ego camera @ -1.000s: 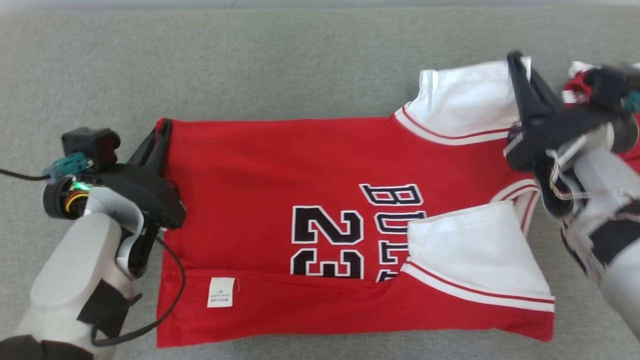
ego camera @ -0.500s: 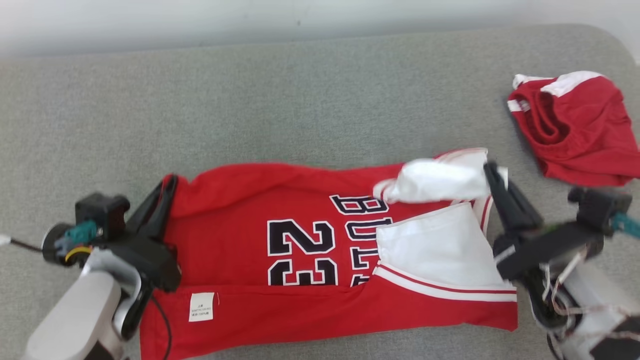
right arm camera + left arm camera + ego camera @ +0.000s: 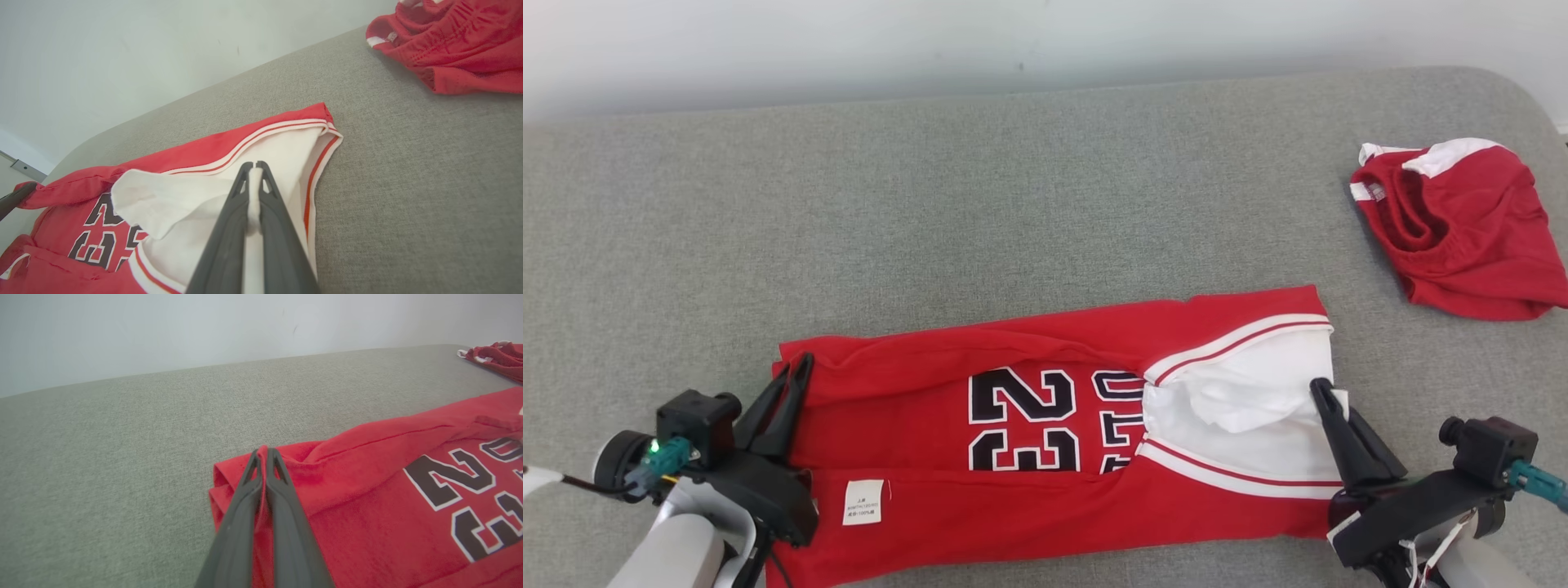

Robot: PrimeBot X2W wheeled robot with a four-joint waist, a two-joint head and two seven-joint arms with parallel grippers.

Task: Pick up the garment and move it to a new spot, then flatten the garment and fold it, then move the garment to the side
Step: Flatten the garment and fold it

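Okay, head view: the red jersey (image 3: 915, 408) lies on the near part of the grey cushion (image 3: 1013, 204), long axis running left to right. Its far and near strips are folded in over the middle, with "23" showing between them. A white label (image 3: 862, 501) sits on the near flap and white fabric is bunched at the right end. The left gripper (image 3: 795, 369) is at the jersey's left end and the right gripper (image 3: 1317, 388) at its right end, on the white part. A second red garment (image 3: 1462, 229) is crumpled at the far right, well apart from the jersey.

Left wrist view: the fingers are pressed together with a ridge of red hem pinched between the tips, so it's clamped on the jersey's corner. The cloth puckers around the tips.

Right wrist view: the fingers are closed with a strip of white cloth sandwiched between them, gripping the jersey's white end. The red-and-white trimmed edge lies just beyond the tips, flat on the cushion.
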